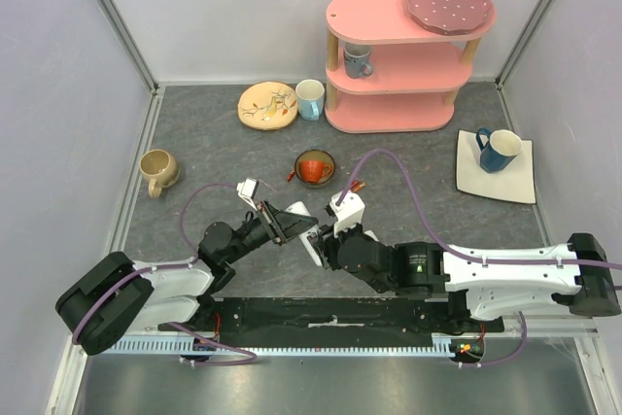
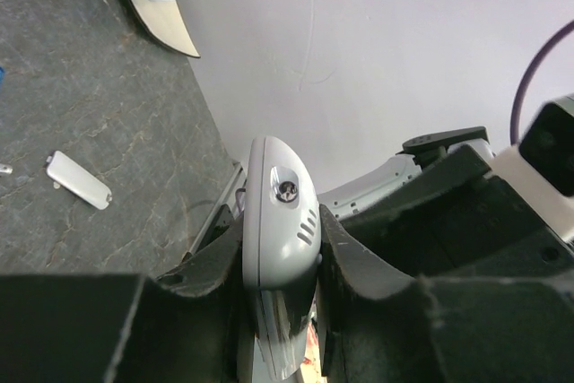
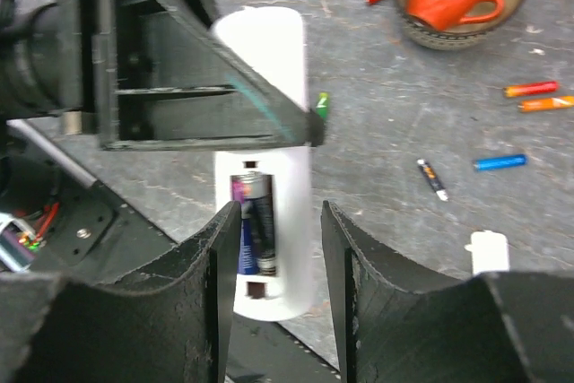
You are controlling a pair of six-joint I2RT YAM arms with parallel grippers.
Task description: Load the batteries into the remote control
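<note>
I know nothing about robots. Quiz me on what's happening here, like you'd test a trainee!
1. True or false: the left gripper is clamped on the remote control.
2. What sits in the brown bowl? A) a spoon B) orange mug C) a banana
3. Fill in: the white battery cover lies loose on the ___.
Key: 1 true; 2 B; 3 table.

The left gripper (image 1: 288, 224) and right gripper (image 1: 313, 243) crowd the remote control (image 3: 289, 221). Batteries (image 3: 500, 162) and a bowl (image 3: 430, 38) lie behind them. Bare table (image 1: 194, 133) is open farther left.
</note>
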